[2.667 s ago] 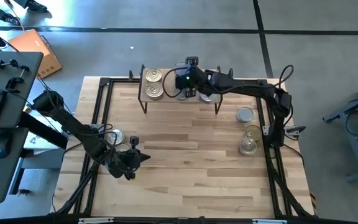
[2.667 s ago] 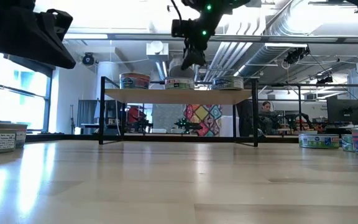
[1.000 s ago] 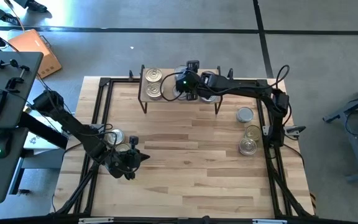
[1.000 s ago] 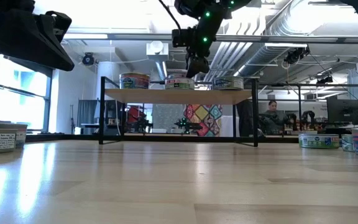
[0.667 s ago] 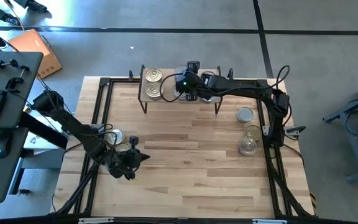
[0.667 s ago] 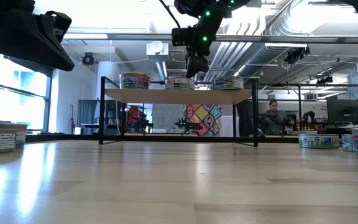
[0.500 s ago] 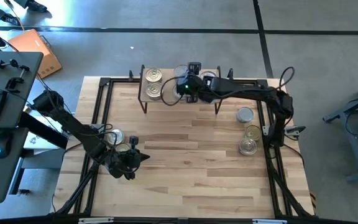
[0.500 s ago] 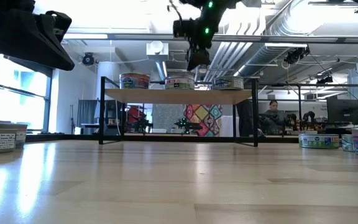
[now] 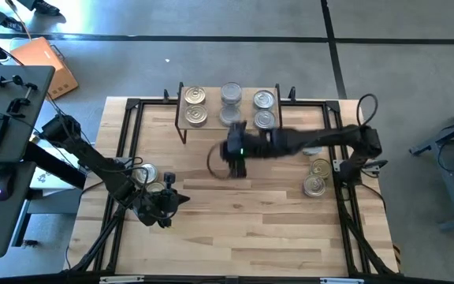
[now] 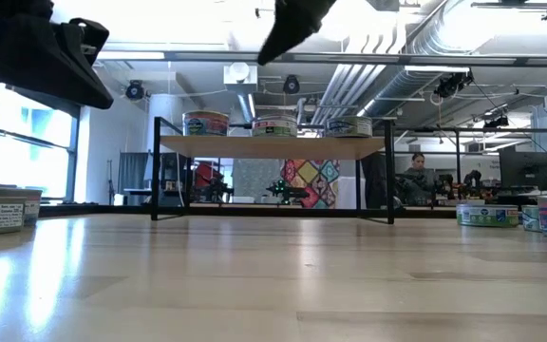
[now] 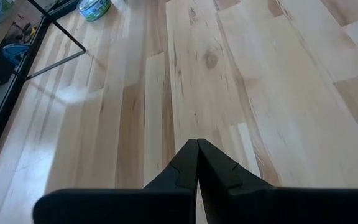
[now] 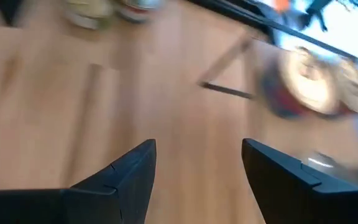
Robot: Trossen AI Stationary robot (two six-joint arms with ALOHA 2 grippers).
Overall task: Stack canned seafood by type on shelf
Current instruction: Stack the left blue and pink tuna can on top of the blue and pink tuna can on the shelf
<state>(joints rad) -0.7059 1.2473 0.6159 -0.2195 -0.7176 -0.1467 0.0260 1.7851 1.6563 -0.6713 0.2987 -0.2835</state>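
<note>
From where I stood, the right gripper (image 9: 232, 156) was a smear over the bare table, just in front of the shelf (image 9: 228, 125); its own camera showed its fingers (image 12: 127, 171) spread apart with nothing between them, the tins beyond them only blurs. From table height only a dark tip of it poked in at the top. From above, six tins (image 9: 230, 94) sat on the shelf; the level view showed just three (image 10: 274, 125) along its edge. Three more tins (image 9: 315, 186) stood near the right rail. The left gripper (image 9: 166, 205) hung low at the left, half hiding two tins (image 9: 146, 173), its jaws pressed together, empty.
</note>
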